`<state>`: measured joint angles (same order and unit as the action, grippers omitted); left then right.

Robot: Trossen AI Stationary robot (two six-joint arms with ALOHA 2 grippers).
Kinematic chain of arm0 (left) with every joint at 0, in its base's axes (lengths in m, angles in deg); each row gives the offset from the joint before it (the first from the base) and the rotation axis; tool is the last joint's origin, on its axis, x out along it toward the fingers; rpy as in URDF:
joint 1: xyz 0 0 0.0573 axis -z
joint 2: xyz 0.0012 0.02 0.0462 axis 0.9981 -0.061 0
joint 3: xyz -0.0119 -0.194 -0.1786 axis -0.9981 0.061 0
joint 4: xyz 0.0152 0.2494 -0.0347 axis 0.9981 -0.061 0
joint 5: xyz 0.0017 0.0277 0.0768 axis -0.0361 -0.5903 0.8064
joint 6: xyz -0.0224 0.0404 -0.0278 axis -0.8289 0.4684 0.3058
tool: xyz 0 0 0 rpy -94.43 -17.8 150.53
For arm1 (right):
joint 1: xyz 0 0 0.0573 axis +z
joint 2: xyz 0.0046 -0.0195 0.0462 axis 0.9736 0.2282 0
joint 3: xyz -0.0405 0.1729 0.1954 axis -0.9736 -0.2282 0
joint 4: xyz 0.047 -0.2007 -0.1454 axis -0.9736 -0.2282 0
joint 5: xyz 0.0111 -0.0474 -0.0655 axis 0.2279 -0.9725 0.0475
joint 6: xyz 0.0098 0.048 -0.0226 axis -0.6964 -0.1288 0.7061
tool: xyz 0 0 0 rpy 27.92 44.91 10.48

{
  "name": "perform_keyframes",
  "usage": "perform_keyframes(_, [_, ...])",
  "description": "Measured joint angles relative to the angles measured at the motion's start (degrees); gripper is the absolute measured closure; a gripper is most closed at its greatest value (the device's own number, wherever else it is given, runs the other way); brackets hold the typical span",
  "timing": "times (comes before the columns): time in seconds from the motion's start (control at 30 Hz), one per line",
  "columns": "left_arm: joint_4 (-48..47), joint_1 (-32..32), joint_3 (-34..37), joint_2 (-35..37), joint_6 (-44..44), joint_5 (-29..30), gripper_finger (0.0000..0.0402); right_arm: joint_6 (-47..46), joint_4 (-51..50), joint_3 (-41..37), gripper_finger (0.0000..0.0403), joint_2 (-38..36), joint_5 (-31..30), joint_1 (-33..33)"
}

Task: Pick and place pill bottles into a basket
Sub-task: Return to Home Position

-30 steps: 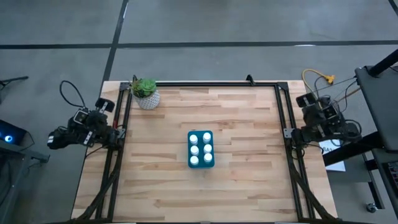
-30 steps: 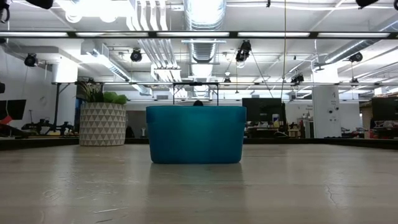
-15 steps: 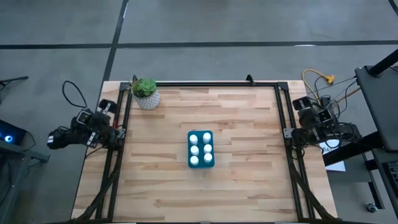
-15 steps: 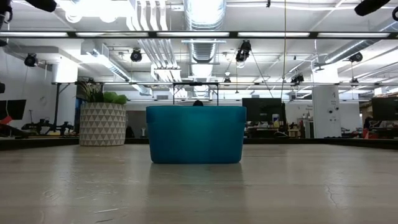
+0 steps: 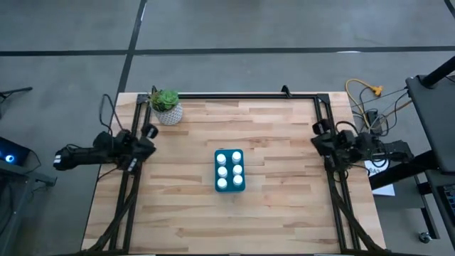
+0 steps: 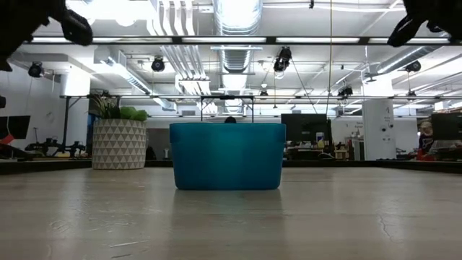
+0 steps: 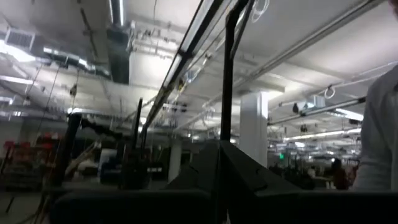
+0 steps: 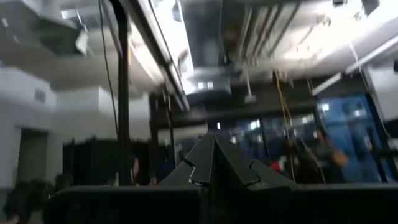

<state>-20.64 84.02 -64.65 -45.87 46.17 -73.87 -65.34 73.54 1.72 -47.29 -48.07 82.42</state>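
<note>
The teal basket (image 5: 229, 186) stands on the table's middle; it also shows in the low view (image 6: 227, 155). Several white pill bottles (image 5: 222, 171) stand inside it in two rows, hidden by its wall in the low view. My left gripper (image 5: 148, 133) hovers at the table's left edge, shut and empty; its fingers meet in the left wrist view (image 7: 219, 180). My right gripper (image 5: 316, 131) hovers at the table's right edge, shut and empty, as the right wrist view (image 8: 211, 168) shows. Both point toward the table's middle, well away from the basket.
A white patterned plant pot with a green plant (image 5: 168, 107) stands at the far left corner, also in the low view (image 6: 119, 143). A black frame (image 5: 234, 96) runs along the left, right and far edges. Part of a person (image 7: 382, 137) shows beyond the table.
Both arms have swung in from outside the frame toward the table's middle, the left toward the right edge, the right toward the left edge. Their grippers now reach over the table's side edges and show in the low view's top corners. The basket and bottles have stayed still.
</note>
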Motion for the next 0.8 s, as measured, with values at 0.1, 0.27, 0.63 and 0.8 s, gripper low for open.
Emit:
perform_keyframes(0.1, [-4.6,0.0,0.0,0.1,0.0,0.0,0.0402,0.1,-4.6,0.0,0.0394,0.0,-0.3,0.0])
perform_keyframes(0.27, [-9.0,0.0,0.0,-0.2,1.2,0.3,0.0402,-0.4,-11.0,0.0,0.0394,0.1,-3.5,0.0])
perform_keyframes(0.63, [-22.7,0.0,0.1,-1.1,6.1,0.3,0.0402,-6.6,-30.3,0.0,0.0394,0.1,-10.0,0.0])
perform_keyframes(0.8, [-25.3,0.0,0.1,-1.3,6.1,2.9,0.0402,-5.0,-30.3,0.0,0.0394,0.0,-7.1,0.0])
